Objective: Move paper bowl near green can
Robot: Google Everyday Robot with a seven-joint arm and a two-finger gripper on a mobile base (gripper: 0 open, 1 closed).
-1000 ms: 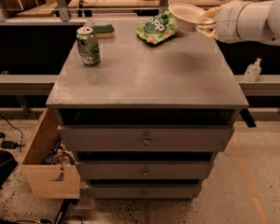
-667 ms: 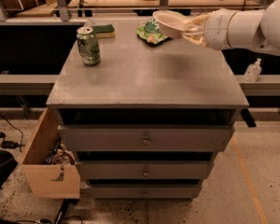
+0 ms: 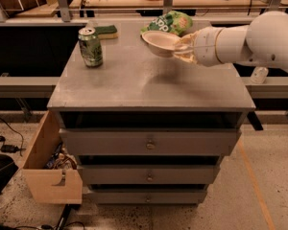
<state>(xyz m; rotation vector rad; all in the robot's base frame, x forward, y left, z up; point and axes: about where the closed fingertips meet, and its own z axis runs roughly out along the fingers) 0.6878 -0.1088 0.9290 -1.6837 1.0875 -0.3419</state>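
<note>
Workshop benches run behind a grey tabletop (image 3: 149, 87) that caps a cabinet of drawers. Over its rear right part hangs the robot's white arm (image 3: 249, 40), and the hand (image 3: 179, 48) is pinching the right-hand rim of a shallow round off-white paper bowl (image 3: 159, 41). The bowl is held clear of the surface, tipped slightly, just in front of a flat green snack bag with white lettering (image 3: 175, 22).

The small upright green drink can with a silver top (image 3: 90, 47) stands at the rear left of the tabletop, well apart from the bowl. From the hand, the can lies straight across to the left in the camera view and a little farther from the front edge, so the coming move looks like a sideways carry with the bowl leading. A green and yellow sponge (image 3: 107, 31) lies just behind the can.

Counted: one bowl, one can, one bag, one sponge, one hand.
</note>
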